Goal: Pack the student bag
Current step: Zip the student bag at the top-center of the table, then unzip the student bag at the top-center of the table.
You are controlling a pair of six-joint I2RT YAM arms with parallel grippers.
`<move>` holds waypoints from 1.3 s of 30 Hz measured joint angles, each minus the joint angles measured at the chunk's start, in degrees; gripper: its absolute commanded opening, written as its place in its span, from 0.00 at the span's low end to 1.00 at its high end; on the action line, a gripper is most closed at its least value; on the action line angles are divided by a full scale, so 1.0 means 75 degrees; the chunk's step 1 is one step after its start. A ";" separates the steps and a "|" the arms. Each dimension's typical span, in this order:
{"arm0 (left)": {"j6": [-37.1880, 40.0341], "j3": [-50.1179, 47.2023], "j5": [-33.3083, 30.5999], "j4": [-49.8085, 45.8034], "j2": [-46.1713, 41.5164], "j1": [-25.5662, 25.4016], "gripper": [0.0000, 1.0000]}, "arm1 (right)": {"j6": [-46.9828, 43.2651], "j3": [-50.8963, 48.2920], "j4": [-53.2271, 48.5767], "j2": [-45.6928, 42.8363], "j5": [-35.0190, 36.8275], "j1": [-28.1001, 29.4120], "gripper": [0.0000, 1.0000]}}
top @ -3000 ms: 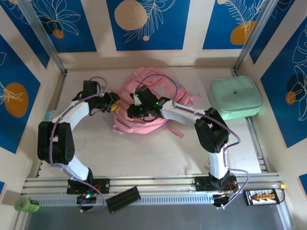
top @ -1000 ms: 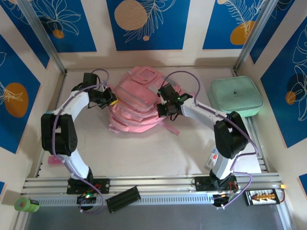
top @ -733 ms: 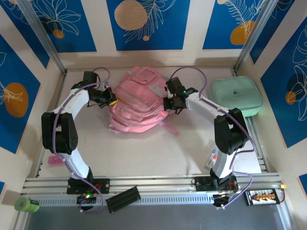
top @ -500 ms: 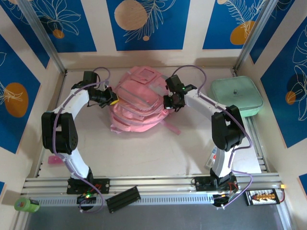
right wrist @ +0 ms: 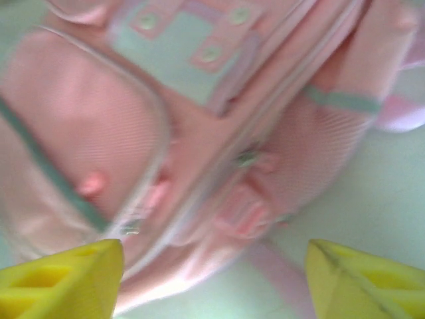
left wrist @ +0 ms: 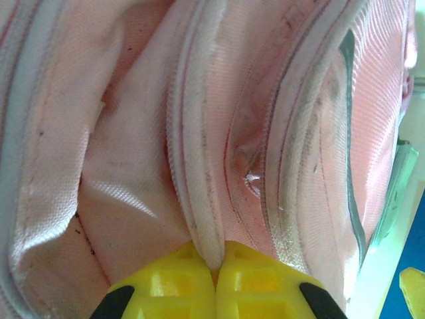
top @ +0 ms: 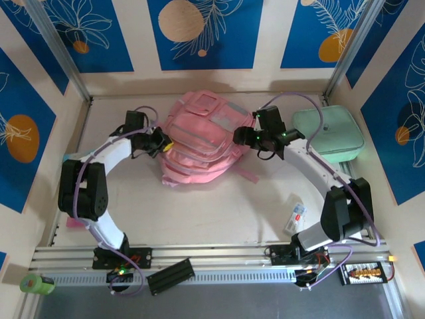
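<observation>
Cream walls [top: 136, 40] hung with blue leaf-print panels close in a beige table [top: 199, 206]. The left fingers [left wrist: 219, 282], yellow at the tips, are clenched on a raised piped seam of the student bag [top: 202, 143]. In the left wrist view the whitish ridge of piping runs down into the line where the two fingers meet, with folds of pink weave on either side. From above, this pinch sits on the bag's left flank, and the left arm [top: 106, 156] bends back from it along the left side of the table towards the near edge.

The right fingers [top: 240, 137] are spread wide and hold nothing. In the right wrist view their yellow tips stand at the two lower corners, with the bag's zip pockets, a greyish patch and a strip of bare table between them. From above they point at the bag's right flank from just beside it; whether they touch the fabric I cannot tell. The right arm [top: 312, 166] sweeps back along the right side of the table.

The pink bag lies front up in the middle of the far half of the table, between the two sets of fingers. A mint-green case [top: 327, 135] rests by the far right corner, apart from the bag.
</observation>
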 measured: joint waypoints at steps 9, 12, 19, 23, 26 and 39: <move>-0.0749 -0.0315 -0.0414 0.0568 -0.0105 -0.0752 0.04 | 0.0589 -0.0300 0.1017 0.0615 -0.1061 0.0026 0.84; -0.0752 -0.0315 -0.0434 0.0568 -0.0111 -0.0752 0.05 | 0.0697 -0.0117 0.1113 0.0991 -0.1110 0.0020 0.85; -0.0755 -0.0315 -0.0437 0.0568 -0.0111 -0.0752 0.05 | 0.0638 0.1035 0.1169 0.2005 -0.1122 -0.0023 0.85; -0.0772 -0.0315 -0.0434 0.0571 -0.0111 -0.0752 0.06 | 0.0641 0.1288 0.1125 0.2311 -0.1084 -0.0038 0.85; -0.0801 -0.0318 -0.0431 0.0571 -0.0111 -0.0752 0.07 | 0.0641 0.1326 0.1087 0.2492 -0.1067 -0.0038 0.85; -0.0924 -0.0315 -0.0431 0.0629 -0.0108 -0.0752 0.10 | -0.0804 0.0854 0.0731 0.2200 -0.2159 0.0029 0.83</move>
